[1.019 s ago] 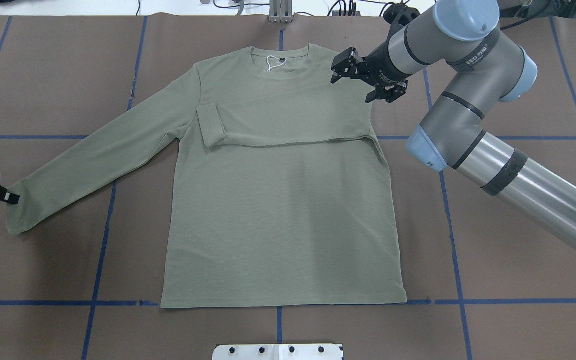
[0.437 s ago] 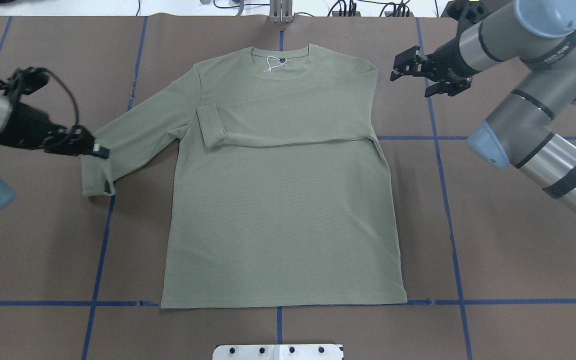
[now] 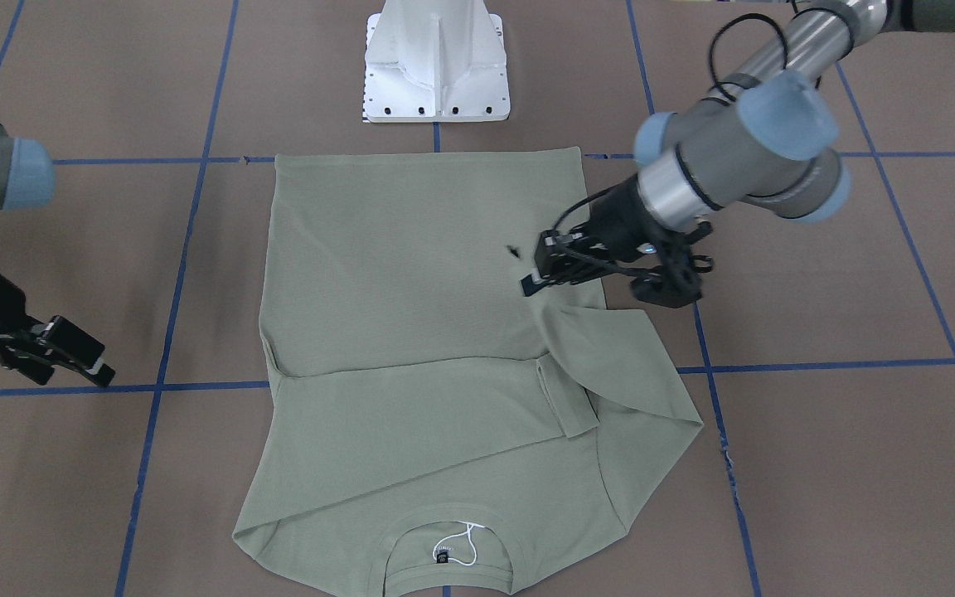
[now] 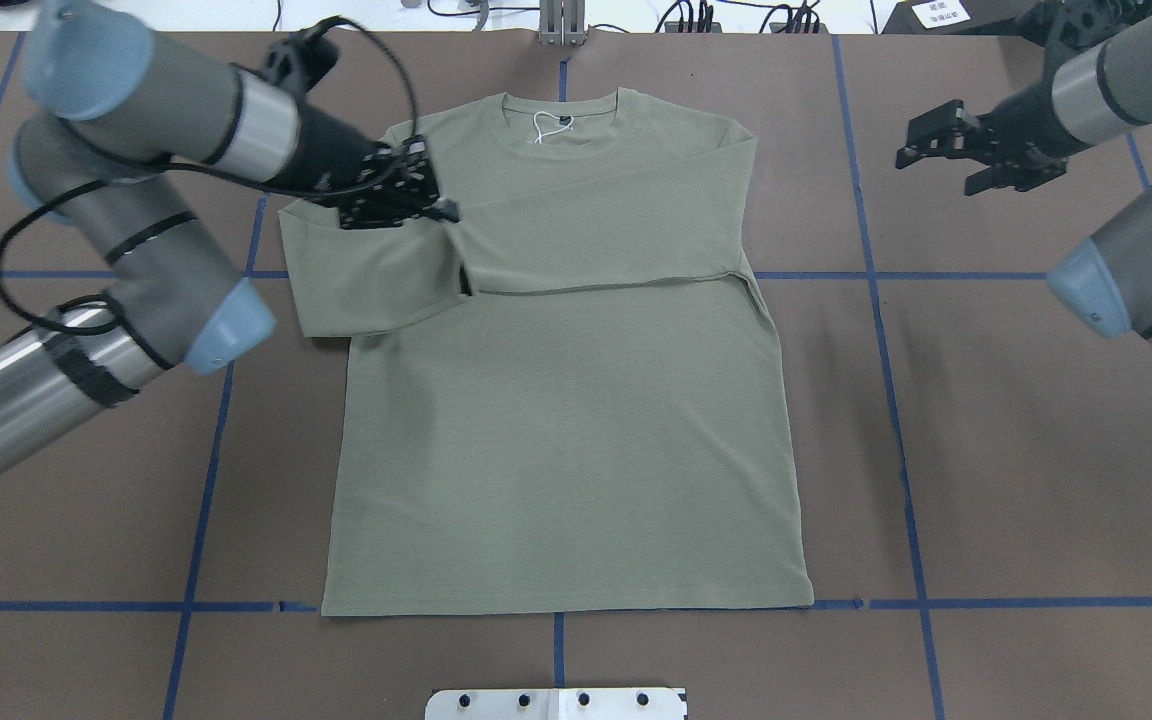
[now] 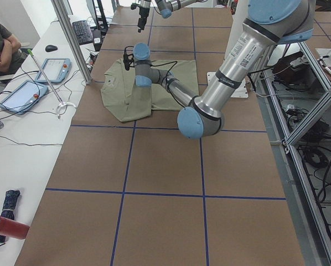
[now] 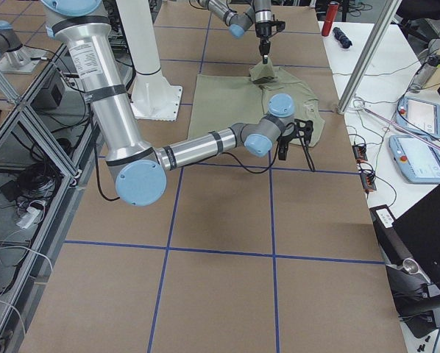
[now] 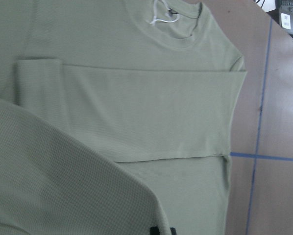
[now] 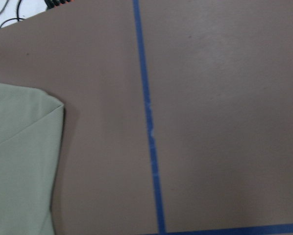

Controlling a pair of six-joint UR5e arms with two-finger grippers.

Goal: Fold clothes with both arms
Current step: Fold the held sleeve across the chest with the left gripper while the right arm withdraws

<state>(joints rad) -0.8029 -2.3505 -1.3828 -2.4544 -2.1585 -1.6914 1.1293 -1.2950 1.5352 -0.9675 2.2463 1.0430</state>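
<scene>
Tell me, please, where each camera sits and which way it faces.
Front-facing: across the table, facing the robot; base on top, left gripper pinching the shirt.
Overhead: behind the robot, looking forward and down; left gripper view-left, right gripper open.
Exterior left: table's end; left arm near.
Exterior right: opposite end; right arm near.
Left wrist: down on shirt; gripper sliver.
Right wrist: down on table, shirt corner; no body.
Shared: overhead and front-facing show the neck label.

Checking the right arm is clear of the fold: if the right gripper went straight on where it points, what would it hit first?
The right gripper would probably meet the brown table cover, by the blue tape line, just clear of the shirt; depth is unclear.
</scene>
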